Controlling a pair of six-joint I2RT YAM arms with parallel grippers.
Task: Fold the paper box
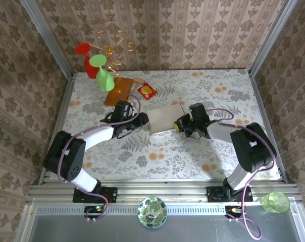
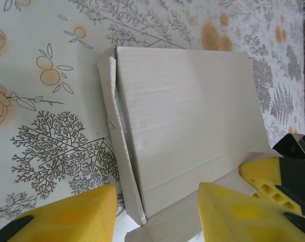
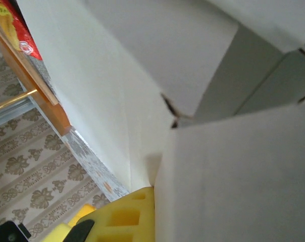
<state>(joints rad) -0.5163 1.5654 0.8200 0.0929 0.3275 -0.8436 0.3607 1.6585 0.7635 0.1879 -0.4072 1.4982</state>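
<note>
Closest to the overhead camera, a leaf-patterned bowl (image 1: 152, 212) sits on the metal ledge in front of the arm bases, with a clear green cup (image 1: 275, 201) at the ledge's right end. Beyond them both arms reach inward over the flower-printed table (image 1: 157, 161) and meet at the paper box (image 1: 166, 119). It lies near the middle of the table, off-white and turned a little askew.

The left hand (image 1: 142, 119) is at the box's left end. Seen from its own wrist, its yellow fingers (image 2: 71, 217) stand wide apart. The near edge of the box (image 2: 188, 121) and a loose flap lie between them, pinched by neither. A narrow side flap runs along the box's left edge in that view, slightly lifted.

The right hand (image 1: 179, 124) is at the box's right end, touching it. From the right wrist, one yellow finger (image 3: 124, 217) shows just beside a raised panel of the box (image 3: 142, 75). The other finger is hidden, so I cannot tell whether this hand is clamped on the cardboard or merely against it.

Farther back, just beyond the box, a brown wooden board (image 1: 118, 91) lies on the table with a red packet (image 1: 147, 90) beside its right edge. Behind those stand a green goblet (image 1: 104, 75) and a red goblet (image 1: 86, 56), next to a gold wire stand (image 1: 114, 45) at the back wall.
</note>
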